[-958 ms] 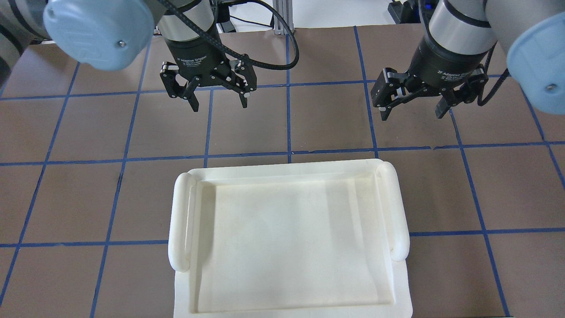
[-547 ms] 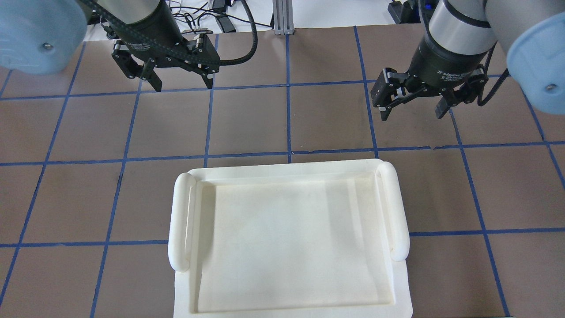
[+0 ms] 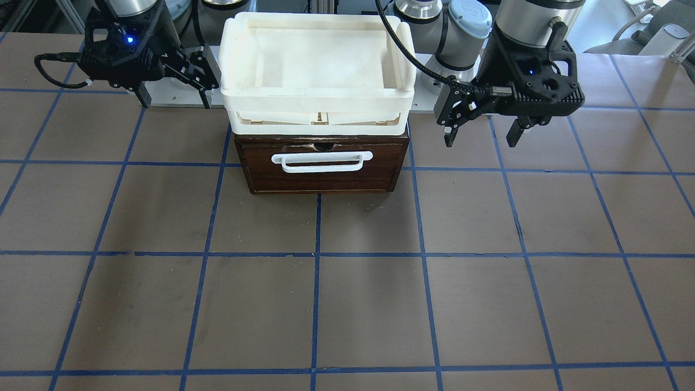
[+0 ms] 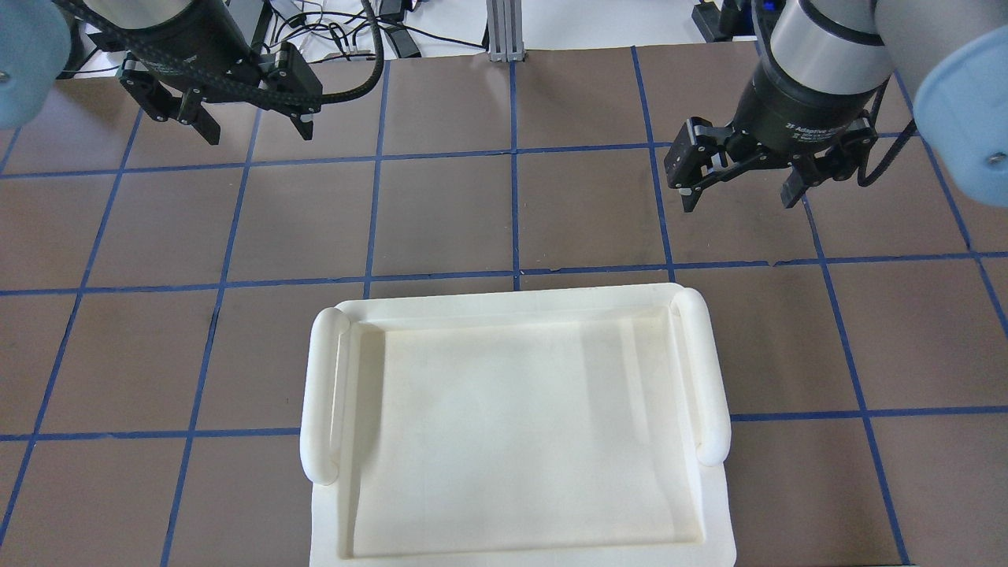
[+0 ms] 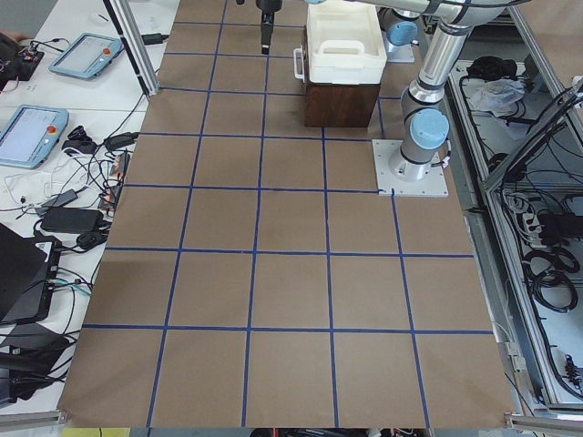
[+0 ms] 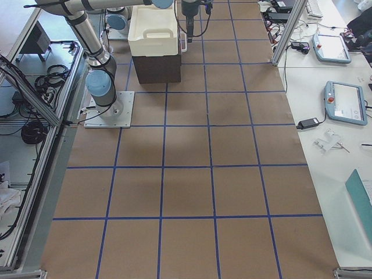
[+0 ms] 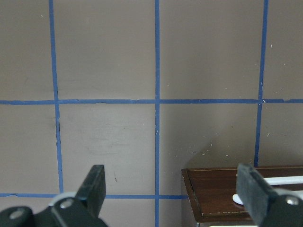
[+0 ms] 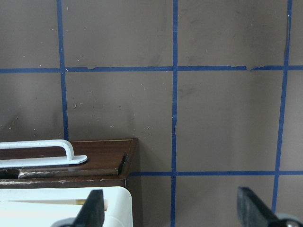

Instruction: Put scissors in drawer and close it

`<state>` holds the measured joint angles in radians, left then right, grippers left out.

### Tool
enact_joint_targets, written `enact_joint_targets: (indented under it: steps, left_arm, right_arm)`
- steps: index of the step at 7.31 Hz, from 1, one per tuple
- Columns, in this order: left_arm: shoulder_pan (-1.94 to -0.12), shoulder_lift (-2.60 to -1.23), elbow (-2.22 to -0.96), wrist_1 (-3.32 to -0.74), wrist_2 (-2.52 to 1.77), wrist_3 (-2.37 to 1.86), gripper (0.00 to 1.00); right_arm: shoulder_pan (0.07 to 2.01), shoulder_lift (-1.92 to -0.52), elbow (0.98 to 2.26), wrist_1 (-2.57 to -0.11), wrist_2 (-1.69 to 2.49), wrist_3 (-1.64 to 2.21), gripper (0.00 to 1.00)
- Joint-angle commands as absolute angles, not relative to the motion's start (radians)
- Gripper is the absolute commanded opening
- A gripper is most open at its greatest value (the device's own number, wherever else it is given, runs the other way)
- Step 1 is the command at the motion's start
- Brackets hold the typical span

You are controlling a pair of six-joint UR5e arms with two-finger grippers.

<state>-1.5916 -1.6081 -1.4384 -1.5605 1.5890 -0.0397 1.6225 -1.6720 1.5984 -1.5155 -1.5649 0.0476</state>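
The dark-brown drawer (image 3: 320,179) with its white bar handle (image 3: 321,161) stands at the table's robot side. Its front looks pushed in. It also shows in the left wrist view (image 7: 222,187) and the right wrist view (image 8: 102,151). No scissors show in any view. My left gripper (image 4: 258,132) is open and empty, hanging above the table beside the drawer's side (image 3: 480,142). My right gripper (image 4: 740,203) is open and empty on the other side (image 3: 175,102). Both are apart from the drawer.
A white plastic tray (image 4: 319,394) sits on top of the drawer unit (image 3: 317,100) and hides it from above. The brown table has a blue tape grid (image 3: 317,254). Cables and tablets (image 5: 36,137) lie beyond the table's far edge.
My left gripper has moved left and away from the tray, still open. My right gripper has barely shifted and stays open.
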Motion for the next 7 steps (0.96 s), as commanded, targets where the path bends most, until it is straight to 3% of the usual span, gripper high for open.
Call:
enact_joint_targets:
  steps: [1,7]
  left_arm:
    - [-1.578,-1.612,-1.437,-1.557,1.585,-0.035,1.0]
    - [-1.575,-1.603,-1.44,-1.563,1.6,0.006,1.0]
  right_arm:
    - [1.623,-1.675,1.598,-1.516,-1.598,0.051,1.0]
    - [1.621,-1.674,1.6,-1.519,-1.601,0.049,1.0]
